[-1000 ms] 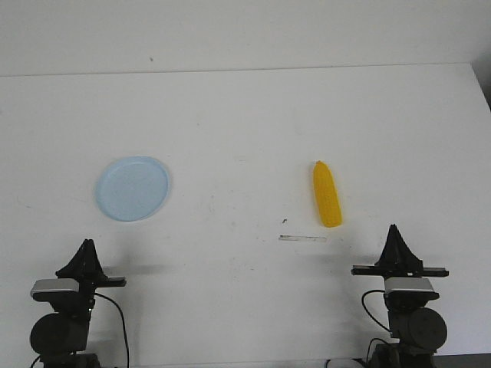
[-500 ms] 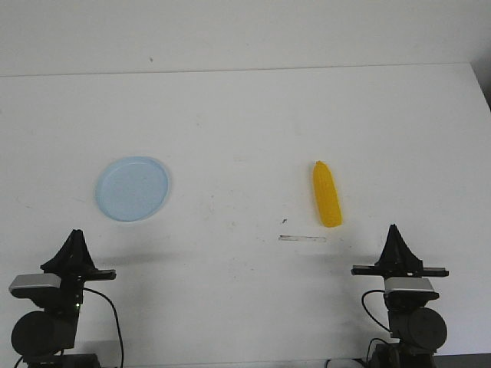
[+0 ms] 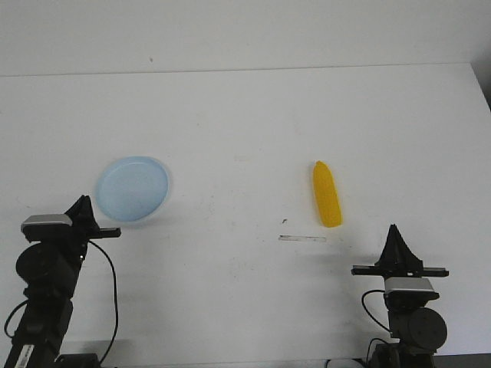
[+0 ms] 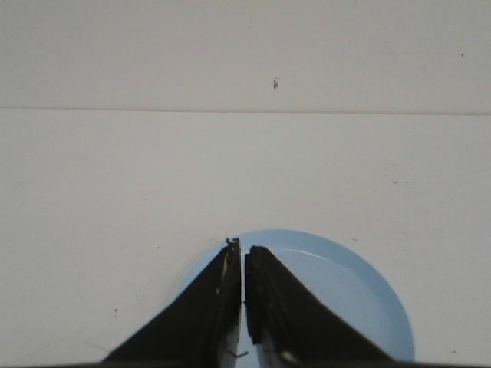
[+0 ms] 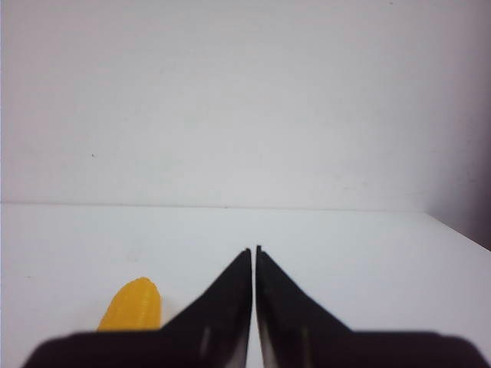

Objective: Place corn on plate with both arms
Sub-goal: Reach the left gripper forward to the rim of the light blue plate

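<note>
The yellow corn lies on the white table right of centre, its tapered end pointing away from me. The pale blue plate lies at the left. My left gripper is shut and empty, raised at the plate's near left edge; in the left wrist view its tips stand over the plate. My right gripper is shut and empty, low near the front edge, in front and right of the corn. In the right wrist view the corn shows beside the tips.
A short pale strip lies on the table just in front of the corn. The table's far edge meets a white wall. The table's right edge is near the right arm's side.
My left arm has risen and moved forward, bringing its gripper from the front edge up to the plate's near left edge. The right arm, corn and plate have not moved.
</note>
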Available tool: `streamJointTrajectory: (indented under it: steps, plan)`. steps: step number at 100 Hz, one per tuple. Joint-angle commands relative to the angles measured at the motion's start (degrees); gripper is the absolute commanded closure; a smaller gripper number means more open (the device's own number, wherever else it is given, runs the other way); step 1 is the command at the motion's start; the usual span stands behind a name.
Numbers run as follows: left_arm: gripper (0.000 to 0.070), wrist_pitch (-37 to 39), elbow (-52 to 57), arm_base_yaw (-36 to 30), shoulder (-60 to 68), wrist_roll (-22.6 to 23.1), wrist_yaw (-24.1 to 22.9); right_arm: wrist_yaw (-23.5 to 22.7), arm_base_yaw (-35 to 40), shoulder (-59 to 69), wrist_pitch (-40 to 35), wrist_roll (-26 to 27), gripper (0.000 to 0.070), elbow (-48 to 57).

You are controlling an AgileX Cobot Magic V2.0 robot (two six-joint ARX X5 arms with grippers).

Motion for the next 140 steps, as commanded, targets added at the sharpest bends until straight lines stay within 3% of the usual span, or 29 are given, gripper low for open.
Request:
streamJointTrajectory:
  steps: [1,29,35,44,54,69,79,101,105,119,140]
  plan:
    - [0.0699,0.8,2.1,0.4,3.7,1.2,-0.2,0.0,0.0,0.0,0.6,0.3,0.0689,-0.1]
    - [0.0698,-13.5,18.3,1.0,21.2,0.3,-0.1,0.0,0.0,0.0,0.6,0.3,0.0689,-0.1]
    - [0.0698,-17.0,21.9,1.4,24.2,-2.9,-0.1,0.0,0.0,0.0,0.6,0.3,0.0689,-0.1]
    - [0.0699,-22.9,26.8,2.6,28.4,-11.3,0.5,0.0,0.0,0.0,0.6,0.3,0.069,-0.1]
    - [0.0699,-30.1,31.8,5.2,32.8,-17.2,4.9,0.0,0.0,0.0,0.6,0.3,0.0689,-0.1]
    - [0.0699,-36.0,36.1,11.0,38.6,-18.9,15.2,0.0,0.0,0.0,0.6,0.3,0.0689,-0.1]
    - [0.0698,-36.5,36.2,14.7,40.9,-20.2,19.5,0.0,0.0,0.0,0.6,0.3,0.0689,-0.1]
    - [0.0691,-40.8,36.2,19.5,45.2,-20.0,22.3,0.0,0.0,0.0,0.6,0.3,0.0689,-0.1]
    - [0.0669,-41.4,36.2,20.0,46.1,-20.0,23.3,0.0,0.0,0.0,0.6,0.3,0.0689,-0.1]
    - [0.0488,-42.4,36.1,20.0,49.1,-19.9,27.7,0.0,0.0,0.0,0.6,0.3,0.069,-0.1]
    - [0.0485,-41.2,36.1,18.6,51.9,-19.9,28.1,0.0,0.0,0.0,0.6,0.3,0.0689,-0.1]
